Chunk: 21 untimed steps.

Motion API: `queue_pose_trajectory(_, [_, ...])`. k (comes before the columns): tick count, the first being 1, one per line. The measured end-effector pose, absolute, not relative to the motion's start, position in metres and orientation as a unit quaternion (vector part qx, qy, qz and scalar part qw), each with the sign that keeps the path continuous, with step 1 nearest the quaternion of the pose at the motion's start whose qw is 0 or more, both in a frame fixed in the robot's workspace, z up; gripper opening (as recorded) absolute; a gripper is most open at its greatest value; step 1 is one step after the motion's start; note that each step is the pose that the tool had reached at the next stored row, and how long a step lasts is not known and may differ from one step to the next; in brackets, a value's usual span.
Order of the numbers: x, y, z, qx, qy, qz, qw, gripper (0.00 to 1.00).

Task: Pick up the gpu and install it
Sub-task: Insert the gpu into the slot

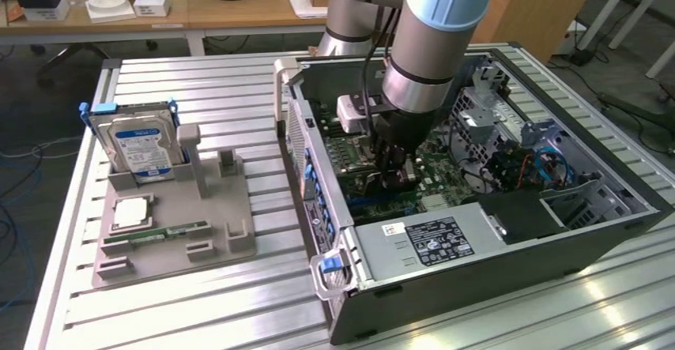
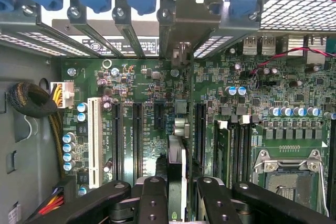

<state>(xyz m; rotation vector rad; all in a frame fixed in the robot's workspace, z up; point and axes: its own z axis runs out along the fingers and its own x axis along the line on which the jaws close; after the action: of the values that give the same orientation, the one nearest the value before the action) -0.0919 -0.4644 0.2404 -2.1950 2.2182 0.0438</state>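
Holding the gpu (image 2: pixel 176 174) — a thin dark circuit card seen edge-on, its silvery bracket end toward the rear slot covers — the gripper (image 2: pixel 176 203) is clamped on it inside the open black computer case (image 1: pixel 507 247), mid-frame in the exterior view. Installing looks to be the step in hand. Judging by the green motherboard (image 2: pixel 157 114), the card must line up squarely with a long black slot (image 2: pixel 200 129) — then go straight down.

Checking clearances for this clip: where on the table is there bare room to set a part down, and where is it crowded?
Bare: slatted table in front of the grey fixture tray, and the strip behind the hard drive. Crowded: the open computer case, where the gripper holds the gpu over the motherboard.
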Motion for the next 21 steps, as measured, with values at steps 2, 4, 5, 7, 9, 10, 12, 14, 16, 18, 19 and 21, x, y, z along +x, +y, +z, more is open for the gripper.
queue_pose_trajectory(2, [-0.0919,-0.4643,0.2404,-0.703,0.711,0.014,0.010,0.27])
queue_pose_trajectory(4, [-0.0919,-0.4642,0.2394,-0.703,0.711,0.014,0.011,0.27])
queue_pose_trajectory(5, [-0.0920,-0.4643,0.2391,-0.703,0.711,0.014,0.011,0.27])
queue_pose_trajectory(7, [-0.0920,-0.4643,0.2388,-0.703,0.711,0.014,0.010,0.27])
queue_pose_trajectory(9, [-0.0920,-0.4643,0.2385,-0.703,0.711,0.014,0.011,0.27])
queue_pose_trajectory(10, [-0.0920,-0.4643,0.2382,-0.703,0.711,0.015,0.011,0.27])
queue_pose_trajectory(12, [-0.0920,-0.4643,0.2374,-0.703,0.711,0.015,0.011,0.27])
queue_pose_trajectory(14, [-0.0919,-0.4643,0.2370,-0.703,0.711,0.015,0.011,0.27])
queue_pose_trajectory(16, [-0.0919,-0.4643,0.2365,-0.703,0.711,0.015,0.011,0.27])
queue_pose_trajectory(18, [-0.0919,-0.4643,0.2358,-0.703,0.711,0.015,0.011,0.27])
queue_pose_trajectory(19, [-0.0919,-0.4643,0.2351,-0.703,0.711,0.015,0.011,0.27])
queue_pose_trajectory(21, [-0.0919,-0.4643,0.2338,-0.703,0.711,0.015,0.011,0.27])
